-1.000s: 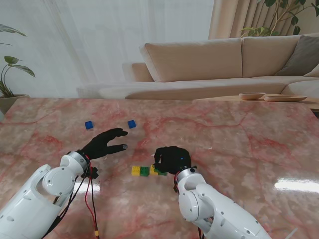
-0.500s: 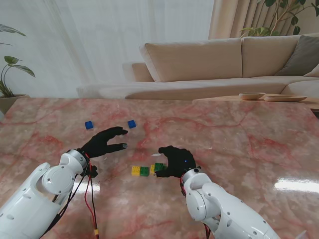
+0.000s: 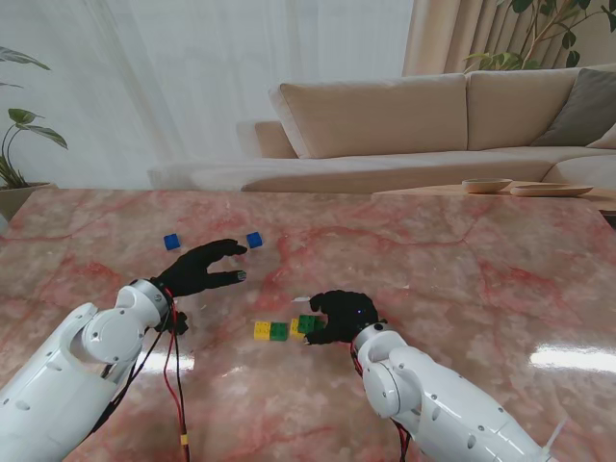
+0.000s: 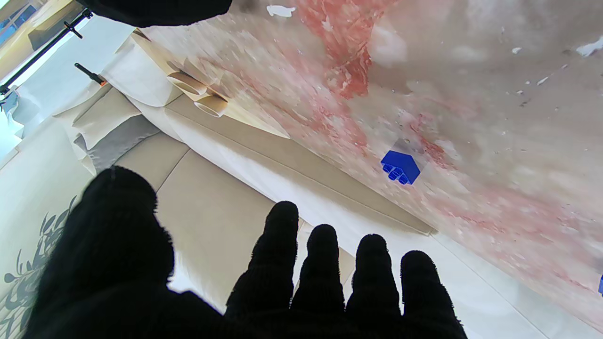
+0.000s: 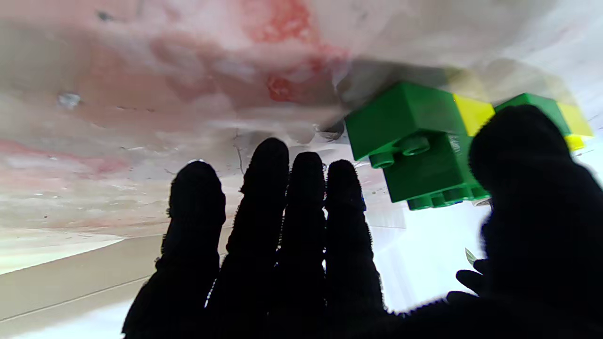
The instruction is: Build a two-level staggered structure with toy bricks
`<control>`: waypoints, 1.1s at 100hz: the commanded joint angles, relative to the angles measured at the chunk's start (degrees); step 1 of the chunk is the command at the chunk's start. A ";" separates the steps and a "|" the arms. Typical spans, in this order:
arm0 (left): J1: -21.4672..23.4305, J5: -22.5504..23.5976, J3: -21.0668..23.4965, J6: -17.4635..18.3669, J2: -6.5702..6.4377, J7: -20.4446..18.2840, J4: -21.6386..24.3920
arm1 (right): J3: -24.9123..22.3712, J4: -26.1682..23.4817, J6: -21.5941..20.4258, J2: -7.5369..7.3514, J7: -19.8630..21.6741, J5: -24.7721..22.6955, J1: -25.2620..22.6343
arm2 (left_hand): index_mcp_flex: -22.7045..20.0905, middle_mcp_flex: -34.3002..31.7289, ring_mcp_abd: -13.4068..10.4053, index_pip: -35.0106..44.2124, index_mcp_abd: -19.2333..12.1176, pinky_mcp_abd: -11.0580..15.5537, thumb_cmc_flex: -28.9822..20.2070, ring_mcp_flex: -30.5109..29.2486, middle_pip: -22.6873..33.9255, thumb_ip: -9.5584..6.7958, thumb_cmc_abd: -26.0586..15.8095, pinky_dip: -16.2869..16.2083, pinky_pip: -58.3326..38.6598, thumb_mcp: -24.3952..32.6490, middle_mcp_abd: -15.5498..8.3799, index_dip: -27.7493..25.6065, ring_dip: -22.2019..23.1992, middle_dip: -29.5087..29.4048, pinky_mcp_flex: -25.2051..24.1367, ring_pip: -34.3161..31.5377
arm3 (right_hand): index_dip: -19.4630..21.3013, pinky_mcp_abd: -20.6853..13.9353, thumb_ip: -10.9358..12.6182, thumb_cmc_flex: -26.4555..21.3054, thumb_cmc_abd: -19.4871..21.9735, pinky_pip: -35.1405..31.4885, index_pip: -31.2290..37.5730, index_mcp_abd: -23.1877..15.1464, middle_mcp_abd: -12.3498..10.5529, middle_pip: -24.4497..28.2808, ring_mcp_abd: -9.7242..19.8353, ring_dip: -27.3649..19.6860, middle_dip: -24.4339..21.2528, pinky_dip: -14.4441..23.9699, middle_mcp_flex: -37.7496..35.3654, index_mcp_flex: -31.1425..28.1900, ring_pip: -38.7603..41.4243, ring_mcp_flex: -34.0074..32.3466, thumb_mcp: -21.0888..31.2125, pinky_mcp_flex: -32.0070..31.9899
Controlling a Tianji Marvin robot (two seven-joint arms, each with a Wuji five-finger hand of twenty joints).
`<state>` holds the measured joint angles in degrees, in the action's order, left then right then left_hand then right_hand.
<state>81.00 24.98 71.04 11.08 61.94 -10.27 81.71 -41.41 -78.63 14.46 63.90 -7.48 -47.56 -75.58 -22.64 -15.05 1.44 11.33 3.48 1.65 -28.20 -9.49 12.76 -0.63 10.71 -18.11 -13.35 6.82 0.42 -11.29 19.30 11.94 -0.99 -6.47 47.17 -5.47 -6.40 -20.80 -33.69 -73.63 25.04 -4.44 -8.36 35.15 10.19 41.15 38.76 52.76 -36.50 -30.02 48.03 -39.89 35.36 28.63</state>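
This is looking like a living room in a home, because a big soft tan sofa [image 3: 423,120] is sitting behind the pink stone table [image 3: 462,269], white curtains [image 3: 192,77] are hanging at the window, and green leafy plants [image 3: 24,135] are growing in the corners.

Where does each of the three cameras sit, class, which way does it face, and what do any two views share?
Stand view: above the shoulders, looking down at the marble table; both arms show, left hand open, right hand beside the brick row.
Left wrist view: along the left hand fingers toward a blue brick and the sofa.
Right wrist view: along the right hand fingers at stacked green bricks.
Shared: the blue brick and the green bricks also appear from the stand.
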 commanded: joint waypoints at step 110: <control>-25.56 -6.06 -17.84 -2.70 3.30 -0.84 -27.43 | 2.10 4.05 -5.59 1.55 -5.10 1.06 1.32 | -0.28 2.39 -3.23 2.36 -0.90 1.67 0.72 2.65 -0.09 -1.04 -0.17 -0.12 1.33 3.20 -0.83 -0.60 -0.34 -0.05 -0.61 1.34 | -1.93 -1.88 -9.39 -8.41 -7.31 -7.29 12.77 -10.50 -5.22 0.87 3.30 4.86 11.45 -1.74 -16.86 -11.57 6.20 -10.82 17.93 6.04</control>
<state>56.33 19.14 53.58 8.33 64.57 -10.91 54.69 -39.51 -74.98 8.74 65.10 -13.29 -46.84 -74.08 -22.63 -15.05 1.44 12.74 3.48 1.65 -28.08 -9.49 12.76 -0.69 10.74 -18.11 -13.35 8.13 0.42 -11.35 19.30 11.94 -0.99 -6.47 45.50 -5.86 -13.77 -27.43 -41.41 -78.48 35.47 -11.34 -11.49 35.25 11.30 44.64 48.38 51.58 -51.03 -39.80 52.92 -48.94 51.87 34.13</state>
